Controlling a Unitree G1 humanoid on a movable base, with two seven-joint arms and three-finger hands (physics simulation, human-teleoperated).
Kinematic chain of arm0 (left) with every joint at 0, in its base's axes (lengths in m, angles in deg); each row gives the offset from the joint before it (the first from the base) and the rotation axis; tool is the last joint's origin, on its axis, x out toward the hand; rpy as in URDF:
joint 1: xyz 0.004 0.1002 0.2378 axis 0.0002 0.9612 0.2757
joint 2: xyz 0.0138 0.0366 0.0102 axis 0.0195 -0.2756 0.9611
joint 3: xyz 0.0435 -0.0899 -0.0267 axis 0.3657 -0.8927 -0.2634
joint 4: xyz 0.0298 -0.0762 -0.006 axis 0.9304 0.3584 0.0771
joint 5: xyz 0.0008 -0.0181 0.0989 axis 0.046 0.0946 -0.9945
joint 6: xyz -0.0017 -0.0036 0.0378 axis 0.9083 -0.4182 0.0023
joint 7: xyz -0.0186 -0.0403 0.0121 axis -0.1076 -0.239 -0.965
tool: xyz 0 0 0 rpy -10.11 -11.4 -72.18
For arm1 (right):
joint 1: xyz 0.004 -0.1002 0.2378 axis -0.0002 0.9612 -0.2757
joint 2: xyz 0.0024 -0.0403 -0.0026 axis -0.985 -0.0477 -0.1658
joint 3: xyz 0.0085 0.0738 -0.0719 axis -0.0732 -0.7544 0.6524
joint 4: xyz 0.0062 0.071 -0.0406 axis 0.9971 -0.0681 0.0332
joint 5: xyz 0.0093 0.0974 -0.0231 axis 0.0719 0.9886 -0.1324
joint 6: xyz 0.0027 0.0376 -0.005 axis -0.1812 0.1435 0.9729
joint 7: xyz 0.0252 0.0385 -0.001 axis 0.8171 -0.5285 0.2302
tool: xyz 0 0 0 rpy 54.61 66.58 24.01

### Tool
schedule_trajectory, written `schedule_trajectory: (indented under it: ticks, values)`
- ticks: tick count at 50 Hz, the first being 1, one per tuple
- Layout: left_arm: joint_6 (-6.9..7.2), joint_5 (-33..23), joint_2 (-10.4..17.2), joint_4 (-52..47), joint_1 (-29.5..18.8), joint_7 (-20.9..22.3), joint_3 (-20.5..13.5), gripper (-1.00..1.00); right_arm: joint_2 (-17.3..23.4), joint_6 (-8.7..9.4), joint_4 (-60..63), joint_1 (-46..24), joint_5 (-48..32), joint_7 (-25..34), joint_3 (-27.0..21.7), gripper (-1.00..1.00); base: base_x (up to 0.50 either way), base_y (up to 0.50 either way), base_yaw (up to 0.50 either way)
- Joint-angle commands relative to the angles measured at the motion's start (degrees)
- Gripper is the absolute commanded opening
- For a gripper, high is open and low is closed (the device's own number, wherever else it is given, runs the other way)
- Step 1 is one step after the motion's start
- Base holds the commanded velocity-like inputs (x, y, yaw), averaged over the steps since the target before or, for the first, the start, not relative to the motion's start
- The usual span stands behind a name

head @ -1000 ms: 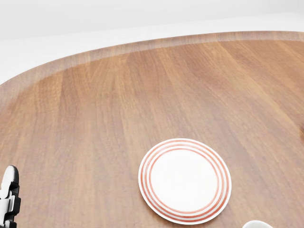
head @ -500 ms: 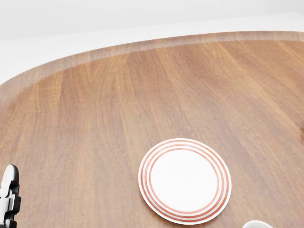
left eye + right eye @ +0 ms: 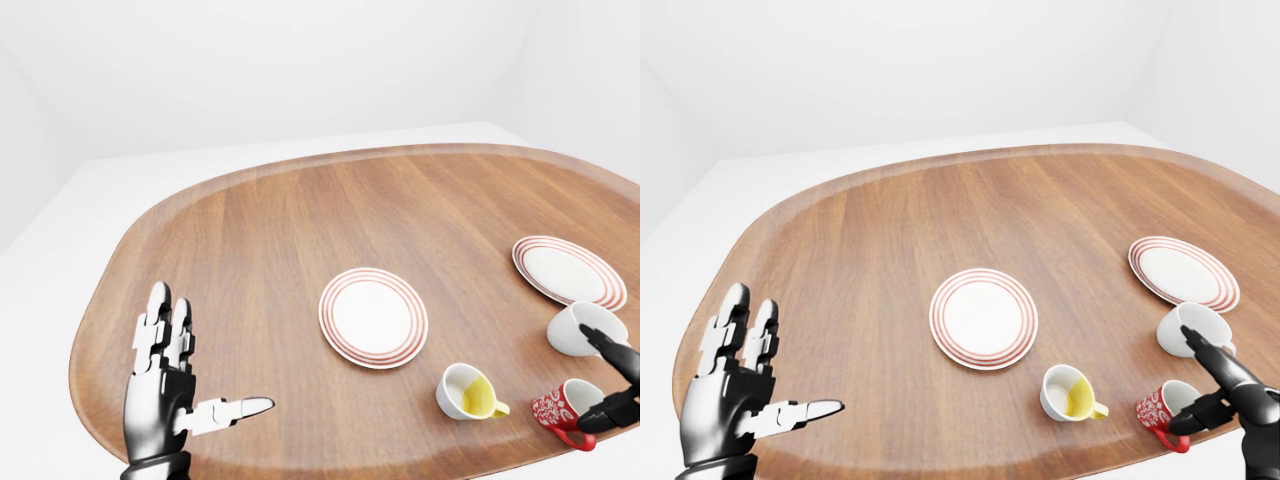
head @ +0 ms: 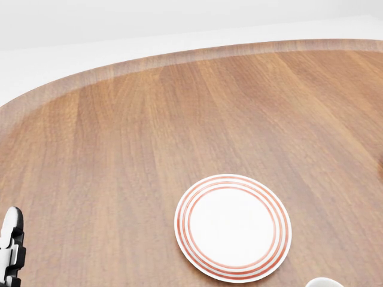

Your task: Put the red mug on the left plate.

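Comparing this moment with the head view a second back, we find almost nothing changed: the left plate (image 4: 233, 228) sits at the same spot and only the tip of our left hand (image 3: 165, 385) at that view's lower left edge has risen a touch. We read this as a pause, with no progress made toward the lift.

In the right-eye view, the red mug (image 3: 1162, 409) lies tipped on its side near the table (image 3: 260, 240) edge at about five o'clock from the left plate, its mouth toward our right hand (image 3: 1220, 395). That hand's dark fingers stand spread just beside the mug, one pointing up past it, one near its rim; they close on nothing, and we cannot tell whether they touch it. Our left hand hangs at about eight o'clock from the plate, palm up, fingers and thumb splayed, empty.

Between mug and plate sits a white mug with a yellow inside (image 3: 466, 391), directly on the carry line, so we judge the path must go over or around it. A second white mug (image 3: 580, 328) lies at twelve o'clock from the red one, close to our fingers, and the other striped plate (image 3: 568, 271) lies beyond it.
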Motion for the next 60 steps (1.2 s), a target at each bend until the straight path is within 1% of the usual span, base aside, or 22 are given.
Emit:
schedule_trajectory:
  ticks: [1,5,10,16,20,25,30,53,60]
  values:
    - [0.00,-0.2,0.1,-0.2,-0.1,-0.3,0.2,1.00,2.2,0.00,-6.9,-1.8,1.8,-3.9,2.2,1.00,0.00,0.00,0.00]
    - [0.00,-0.2,0.2,-0.2,-0.2,-0.3,0.1,1.00,2.9,0.00,-9.2,-2.6,3.0,-4.8,3.4,1.00,0.00,0.00,0.00]
    - [0.00,-0.2,0.2,-0.3,-0.2,-0.3,0.1,1.00,3.9,0.00,-14.7,-4.2,4.5,-6.8,6.4,1.00,0.00,0.00,0.00]
    - [0.00,-0.3,0.1,-0.4,-0.2,-0.4,0.1,1.00,4.5,0.00,-18.1,-5.2,6.3,-7.8,8.6,1.00,0.00,0.00,0.00]
    - [0.00,-0.3,0.2,-0.3,-0.3,-0.5,0.1,1.00,4.8,0.00,-22.6,-7.8,7.1,-9.0,11.4,1.00,0.00,0.00,0.00]
    - [0.00,-0.2,0.2,-0.2,-0.3,-0.4,0.0,1.00,4.8,0.00,-22.2,-8.3,7.7,-8.9,13.1,1.00,0.00,0.00,0.00]
    - [0.00,0.0,0.1,-0.3,-0.1,-0.2,-0.1,1.00,4.4,0.00,-23.5,-10.6,7.3,-8.9,14.7,1.00,0.00,0.00,0.00]
    - [0.00,0.1,-0.1,-0.3,0.1,-0.1,-0.1,1.00,4.2,0.00,-26.5,-11.6,7.9,-9.8,16.6,1.00,0.00,0.00,0.00]
    - [0.00,0.0,-0.1,-0.4,0.3,-0.1,0.0,1.00,4.0,0.00,-29.2,-12.1,7.8,-11.4,17.8,1.00,0.00,0.00,0.00]
